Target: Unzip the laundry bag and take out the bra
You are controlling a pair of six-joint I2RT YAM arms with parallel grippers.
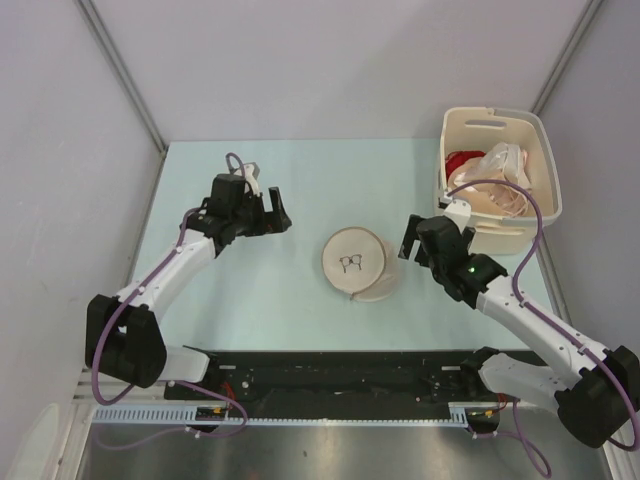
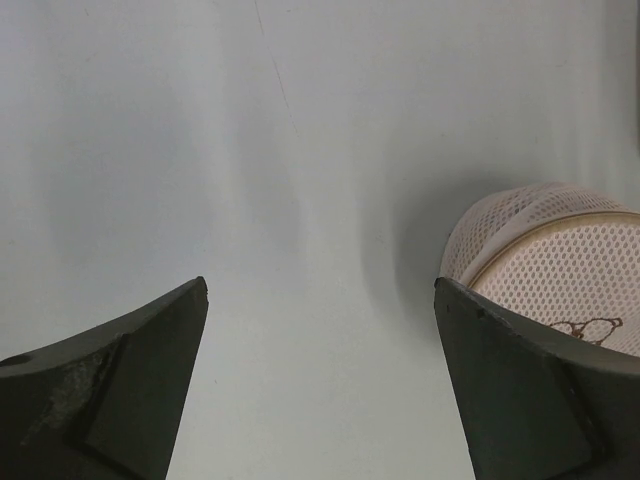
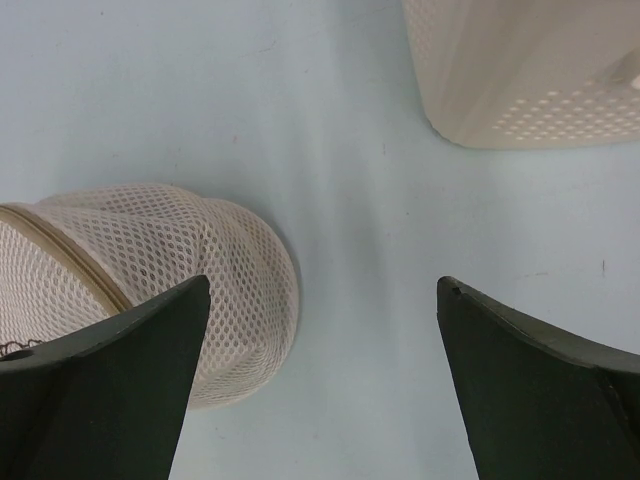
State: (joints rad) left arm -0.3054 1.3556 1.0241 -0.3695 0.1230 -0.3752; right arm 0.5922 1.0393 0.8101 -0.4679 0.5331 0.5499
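The round cream mesh laundry bag (image 1: 358,263) with a black eyeglasses print lies closed in the middle of the table. It shows at the right edge of the left wrist view (image 2: 560,255) and at the lower left of the right wrist view (image 3: 170,270). My left gripper (image 1: 280,218) is open and empty, to the left of the bag (image 2: 320,290). My right gripper (image 1: 408,240) is open and empty, just right of the bag (image 3: 322,290). The mustard-yellow bra is hidden from view.
A cream plastic basket (image 1: 545,170) stands at the back right with a red cloth (image 1: 462,163) and a pale pink-white strappy garment (image 1: 500,185) in it. Its perforated corner shows in the right wrist view (image 3: 520,80). Grey walls close in on both sides.
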